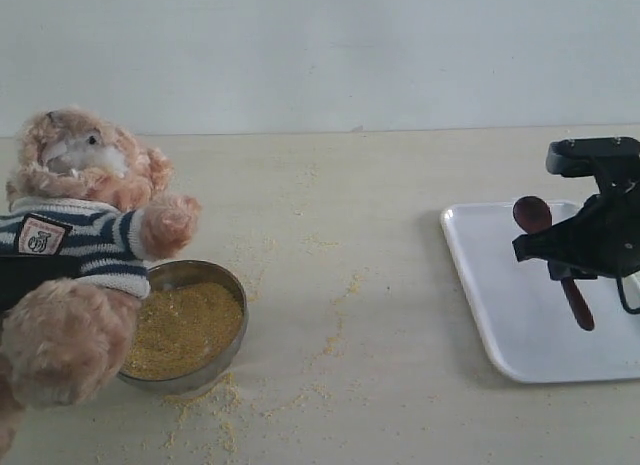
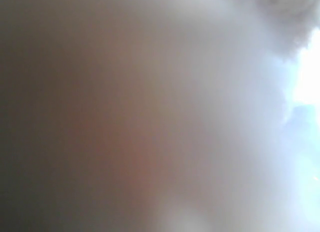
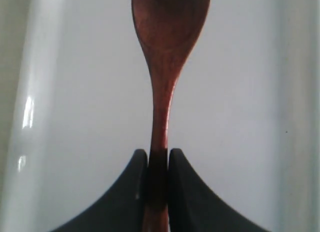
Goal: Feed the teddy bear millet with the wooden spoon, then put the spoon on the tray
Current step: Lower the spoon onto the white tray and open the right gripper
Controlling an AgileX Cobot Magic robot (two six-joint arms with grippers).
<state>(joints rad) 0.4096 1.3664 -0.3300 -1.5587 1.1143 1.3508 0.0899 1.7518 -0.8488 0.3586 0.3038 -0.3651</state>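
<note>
Holding the small dark reddish-brown wooden spoon [image 3: 162, 92] by its slim handle, my right gripper [image 3: 159, 159] is pinched tight on it, directly above the flat white rectangular tray [image 1: 500, 315]. The spoon's long axis runs straight out ahead of the jaws, round bowl leading; I see no grains on it. Whether its tail end touches the tray, I cannot tell. My left wrist camera gives only blur, so I cannot tell the left gripper's state.
</note>
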